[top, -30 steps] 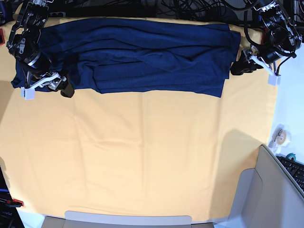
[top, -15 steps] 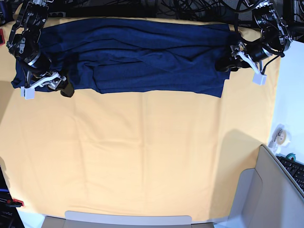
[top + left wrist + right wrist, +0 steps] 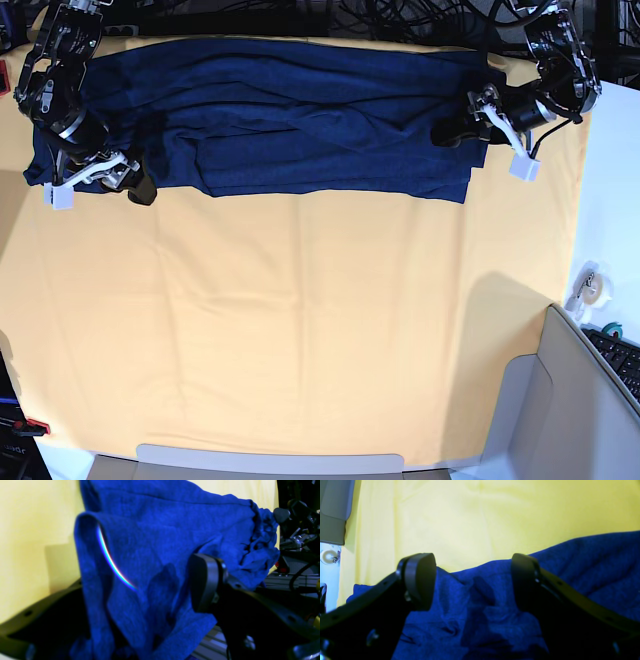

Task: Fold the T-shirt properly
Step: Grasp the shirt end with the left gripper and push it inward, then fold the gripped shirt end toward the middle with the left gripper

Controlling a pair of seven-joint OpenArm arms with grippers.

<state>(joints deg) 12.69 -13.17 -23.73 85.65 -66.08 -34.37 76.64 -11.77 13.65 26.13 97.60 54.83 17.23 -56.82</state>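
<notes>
shirt at 12 o'clock on cloth | left claw released, fabric between jaws | right claw released over 9 o'clock edge

No legible text, label, brand, number or sign anywhere; only a tiny blurred mark beside the white tape roll at three o'clock, too small to read.

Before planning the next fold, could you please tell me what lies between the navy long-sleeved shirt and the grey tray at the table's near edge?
Only bare yellow-orange table cloth, as the base view shows.
</notes>
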